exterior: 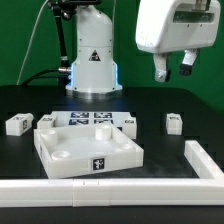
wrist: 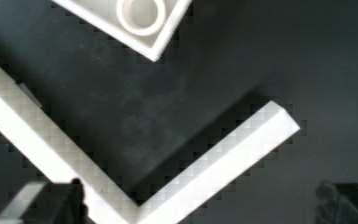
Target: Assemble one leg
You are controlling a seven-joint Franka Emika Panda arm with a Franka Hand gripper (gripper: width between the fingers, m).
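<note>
White rail [exterior: 110, 192] runs along the front, with the square tray [exterior: 65, 162] behind it. On the exterior view's right, apart from the tray, sits a leg [exterior: 174, 122]. It is probably light, stiff, slick plastic, best pinched across its flat sides. The gripper [exterior: 173, 72] hangs above, open and empty.

Black triangle sign [exterior: 91, 57] on arm base [exterior: 92, 78], square tag [exterior: 20, 125] on leg [exterior: 15, 124], nothing legible
</note>
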